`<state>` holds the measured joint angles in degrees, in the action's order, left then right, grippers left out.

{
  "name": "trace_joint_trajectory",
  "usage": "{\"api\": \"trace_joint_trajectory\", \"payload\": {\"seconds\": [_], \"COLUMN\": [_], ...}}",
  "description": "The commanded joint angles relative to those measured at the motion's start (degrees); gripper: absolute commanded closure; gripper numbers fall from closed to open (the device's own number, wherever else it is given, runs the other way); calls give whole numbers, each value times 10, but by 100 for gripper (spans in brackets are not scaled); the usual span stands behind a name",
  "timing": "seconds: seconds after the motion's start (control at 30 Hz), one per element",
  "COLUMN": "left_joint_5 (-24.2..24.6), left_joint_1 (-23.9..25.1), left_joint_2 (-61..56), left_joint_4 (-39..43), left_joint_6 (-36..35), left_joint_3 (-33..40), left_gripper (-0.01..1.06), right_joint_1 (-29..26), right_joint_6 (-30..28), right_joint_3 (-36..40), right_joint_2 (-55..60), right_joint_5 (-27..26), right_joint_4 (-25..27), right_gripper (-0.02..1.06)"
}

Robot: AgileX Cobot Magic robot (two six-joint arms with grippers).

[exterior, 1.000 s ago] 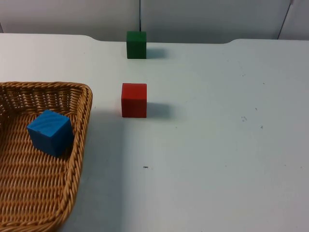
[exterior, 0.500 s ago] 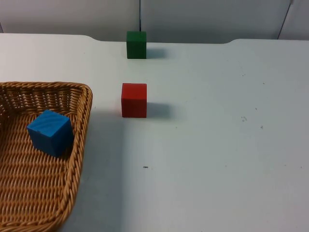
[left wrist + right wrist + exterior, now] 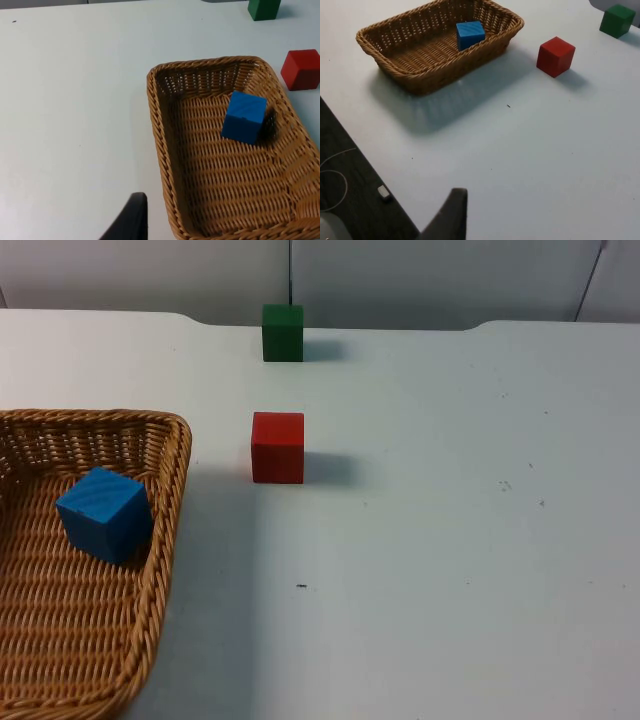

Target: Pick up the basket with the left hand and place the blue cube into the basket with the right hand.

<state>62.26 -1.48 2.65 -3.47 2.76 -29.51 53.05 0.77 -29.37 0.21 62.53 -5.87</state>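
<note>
Bench [image 3: 450, 540]: a white top that carries everything and runs back to a grey partition wall [image 3: 430, 275].
Basket [image 3: 168, 500]: woven wicker, rectangular, resting on the bench at the left arm's side; seen in the wrist views as well [image 3: 165, 150] [image 3: 395, 55].
Blue cube [image 3: 104, 513]: inside the basket, tilted, close to the basket wall that faces the red cube; it sits on the woven floor [image 3: 244, 116] [image 3: 470, 34].
Red cube [image 3: 278, 447]: on the bare bench just beside the basket, apart from its rim [image 3: 300, 69] [image 3: 555, 56].
Green cube [image 3: 283, 332]: farther back on the bench, near the wall, roughly in line with the red cube and well apart from it [image 3: 264, 8] [image 3: 617, 20].
Left gripper: above the bench beside the basket, one of its black fingers [image 3: 131, 220] clear of the rim; how far the fingers are spread cannot be told.
Right gripper: above the bench's near edge, well away from the basket and cubes, one of its fingers [image 3: 451, 215] over bare surface; the spread of the fingers cannot be told.
</note>
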Motion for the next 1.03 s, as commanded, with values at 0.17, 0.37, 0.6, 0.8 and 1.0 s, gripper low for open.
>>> {"api": "trace_joint_trajectory", "payload": {"seconds": [0.17, 0.37, 0.6, 0.8, 1.0], "left_joint_5": [-5, -5, -5, -5, -6], "left_joint_1": [-3, -3, -3, -3, -3], "left_joint_2": [-3, -3, -5, -26, -26], "left_joint_4": [-2, -2, -1, -1, -5], "left_joint_6": [-2, -2, -2, -2, -2], "left_joint_3": [1, 1, 1, 1, 2], "left_gripper": [0, 0, 0, 0, 0], "right_joint_1": [-33, -147, -342, -448, -525], "right_joint_6": [1, 1, 1, 1, 3], "right_joint_3": [3, 3, 3, 3, 3], "right_joint_2": [-2, -2, -2, -2, -2], "right_joint_5": [-10, -10, -10, -10, -10], "right_joint_4": [1, 1, 1, 1, 0], "right_gripper": [0, 0, 0, 0, 0]}}
